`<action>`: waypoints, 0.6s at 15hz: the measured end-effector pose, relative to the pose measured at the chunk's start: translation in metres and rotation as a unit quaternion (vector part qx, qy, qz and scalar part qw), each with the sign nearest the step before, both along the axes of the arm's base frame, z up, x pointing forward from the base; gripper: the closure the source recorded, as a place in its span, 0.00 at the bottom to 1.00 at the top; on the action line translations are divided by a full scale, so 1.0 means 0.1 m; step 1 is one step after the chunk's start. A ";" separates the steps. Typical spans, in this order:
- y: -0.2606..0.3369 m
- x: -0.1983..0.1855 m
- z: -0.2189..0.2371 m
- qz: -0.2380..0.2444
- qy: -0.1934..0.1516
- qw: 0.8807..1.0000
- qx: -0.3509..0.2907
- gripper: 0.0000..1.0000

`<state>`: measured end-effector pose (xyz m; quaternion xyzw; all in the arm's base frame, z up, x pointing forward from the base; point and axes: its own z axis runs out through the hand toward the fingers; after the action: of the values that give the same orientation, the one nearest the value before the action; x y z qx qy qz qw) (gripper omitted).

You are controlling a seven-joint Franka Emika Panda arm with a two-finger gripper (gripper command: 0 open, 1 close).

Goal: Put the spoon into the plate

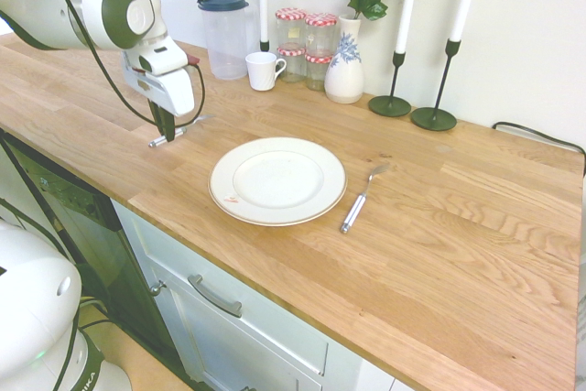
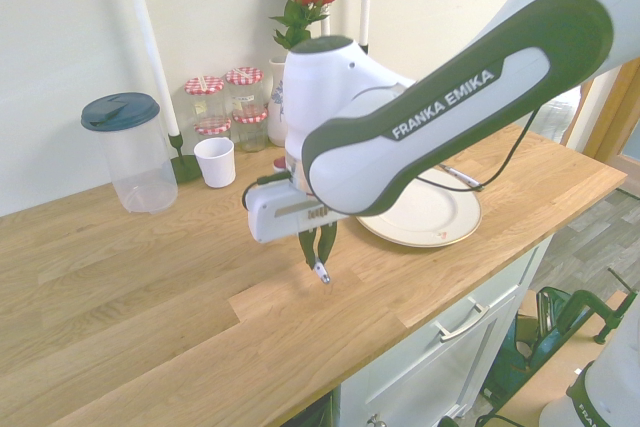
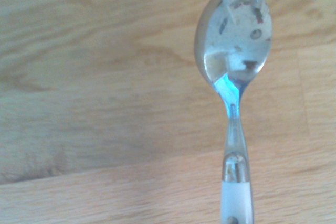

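The spoon (image 1: 179, 134) is a small silver utensil on the wooden counter, left of the plate. My gripper (image 1: 166, 127) reaches down over it and is shut on the spoon's handle. The handle end (image 2: 322, 273) sticks out below the fingers, close to the wood. In the wrist view the spoon's bowl (image 3: 233, 30) shows over bare wood. The round white plate (image 1: 277, 180) with a thin dark rim line lies near the counter's front edge, apart from the spoon. The arm hides part of the plate (image 2: 432, 217) in the second exterior view.
A second silver utensil (image 1: 363, 199) lies just right of the plate. Along the back wall stand a lidded clear pitcher (image 1: 224, 36), a white mug (image 1: 264, 70), red-lidded jars (image 1: 307, 43), a vase with a rose (image 1: 346, 66) and three candlesticks (image 1: 412, 61).
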<state>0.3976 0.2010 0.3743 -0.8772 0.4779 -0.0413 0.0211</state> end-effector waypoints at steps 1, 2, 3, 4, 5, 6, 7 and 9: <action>-0.02 0.02 0.18 -0.001 -0.011 1.000 0.002 1.00; -0.07 0.03 0.36 -0.002 -0.020 1.000 0.003 1.00; -0.18 0.07 0.52 0.002 -0.026 1.000 0.003 1.00; -0.37 0.11 0.64 0.013 -0.031 0.999 0.002 1.00; -0.63 0.16 0.74 0.031 -0.036 0.999 0.001 1.00; -0.92 0.21 0.81 0.050 -0.040 0.998 0.003 1.00; -1.23 0.22 0.84 0.068 -0.042 0.997 0.005 1.00; -1.72 0.13 0.81 0.105 -0.040 0.994 0.005 1.00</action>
<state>0.4110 0.0289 0.4552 -0.9201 0.3819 -0.0717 0.0488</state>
